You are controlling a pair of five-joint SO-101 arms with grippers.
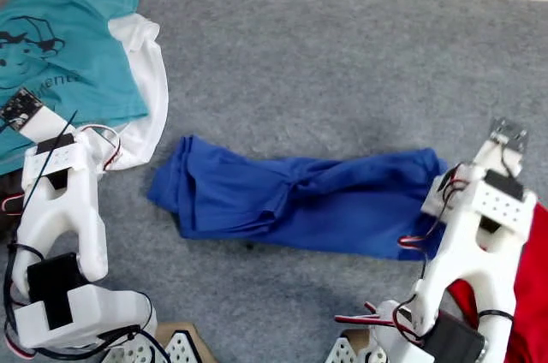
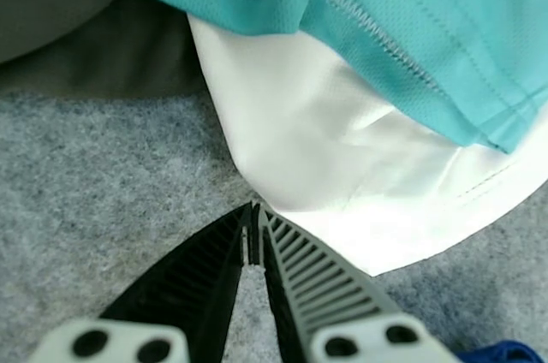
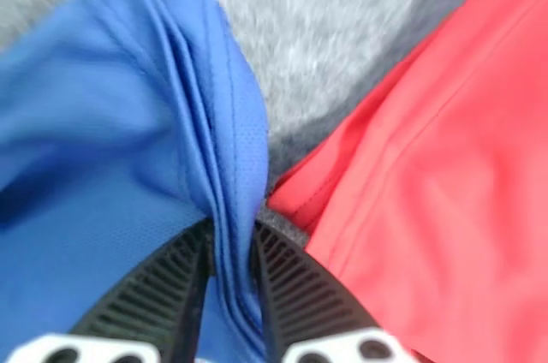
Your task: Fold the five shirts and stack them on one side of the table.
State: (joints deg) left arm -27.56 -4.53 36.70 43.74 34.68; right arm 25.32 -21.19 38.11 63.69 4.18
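Right claw was clamped on a bunched fold of the blue shirt, at the end lying just beside the red shirt. Left claw had its jaws together with nothing seen between them, tips at the hem of the white shirt.

Positions, high view: blue shirt lay crumpled lengthwise across the middle of the grey table. Teal shirt lay spread at the far left corner, overlapping the white one. Red shirt lay at the right edge by the right arm's base. Dark cloth showed beside the teal and white shirts; possibly a fifth shirt, could not confirm.

Progress, as judged: no shirt looked neatly folded and no stack was visible. Blue was the one in hand; all folding and stacking remained.

Writing: teal shirt carried a dark printed drawing with a line of lettering, too small to read.
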